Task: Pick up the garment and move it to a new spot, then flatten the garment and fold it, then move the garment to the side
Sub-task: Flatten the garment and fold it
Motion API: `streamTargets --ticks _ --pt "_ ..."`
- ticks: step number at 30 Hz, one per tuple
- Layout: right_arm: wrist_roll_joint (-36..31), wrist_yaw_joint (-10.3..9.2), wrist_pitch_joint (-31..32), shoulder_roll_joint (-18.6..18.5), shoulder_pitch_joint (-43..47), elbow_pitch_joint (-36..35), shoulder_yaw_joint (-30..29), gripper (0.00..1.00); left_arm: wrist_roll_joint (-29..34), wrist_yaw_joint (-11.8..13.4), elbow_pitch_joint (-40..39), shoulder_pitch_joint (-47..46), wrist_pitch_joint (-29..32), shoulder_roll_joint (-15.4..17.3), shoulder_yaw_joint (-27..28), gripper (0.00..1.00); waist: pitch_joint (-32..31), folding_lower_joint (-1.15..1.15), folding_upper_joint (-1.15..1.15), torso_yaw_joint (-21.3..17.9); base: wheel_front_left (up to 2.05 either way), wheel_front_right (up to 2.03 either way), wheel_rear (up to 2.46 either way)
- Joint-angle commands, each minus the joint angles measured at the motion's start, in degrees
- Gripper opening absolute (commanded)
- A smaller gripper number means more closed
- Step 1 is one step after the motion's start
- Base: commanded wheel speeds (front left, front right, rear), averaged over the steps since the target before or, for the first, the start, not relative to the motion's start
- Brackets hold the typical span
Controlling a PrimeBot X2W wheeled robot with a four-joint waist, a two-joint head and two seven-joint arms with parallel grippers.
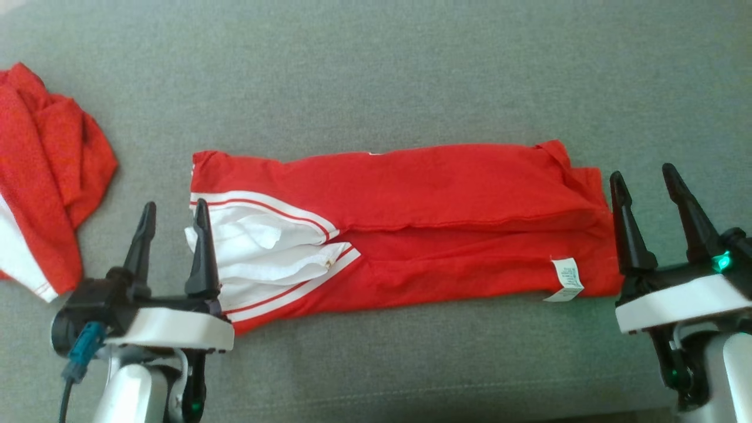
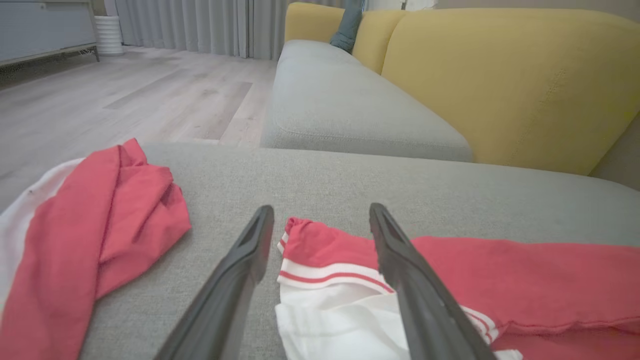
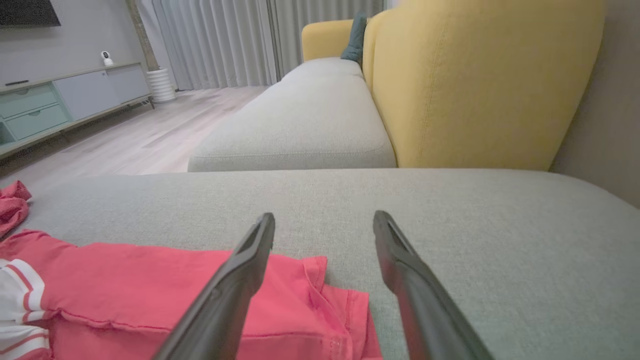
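A red garment (image 1: 411,223) with white panels and a white label lies folded into a long strip across the grey cushion (image 1: 376,76). My left gripper (image 1: 174,214) is open at the strip's left end, its right finger over the white sleeve (image 2: 330,310). My right gripper (image 1: 646,179) is open just past the strip's right end (image 3: 320,300), nothing between its fingers. Both grippers hover low over the cushion.
A second red and white garment (image 1: 47,176) lies crumpled at the far left, also seen as a red heap (image 2: 85,235). Beyond the cushion stand a yellow sofa back (image 3: 475,80) and another grey seat (image 2: 345,105). A wooden floor (image 2: 125,95) lies to the left.
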Motion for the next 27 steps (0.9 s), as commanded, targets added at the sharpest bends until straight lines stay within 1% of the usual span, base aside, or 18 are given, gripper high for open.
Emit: streamTargets --ticks 1,10,27 --pt "-0.68 -0.05 0.46 -0.34 -0.60 -2.78 0.69 1.00 0.80 0.72 -2.81 -0.23 -0.63 1.33 1.86 1.00 -1.12 0.00 0.00 -0.22 0.00 0.00 0.00" --pt "-1.22 -0.05 1.99 0.56 2.03 -4.17 1.22 1.00 1.28 1.68 -4.48 2.04 0.73 1.69 0.99 1.00 -3.51 0.00 0.00 -0.59 0.00 0.00 0.00" --pt "-0.51 -0.05 2.88 0.70 2.57 -3.77 0.32 1.00 1.21 2.06 -3.92 1.64 0.48 1.96 0.18 1.00 -3.14 0.00 0.00 -0.49 0.00 0.00 0.00"
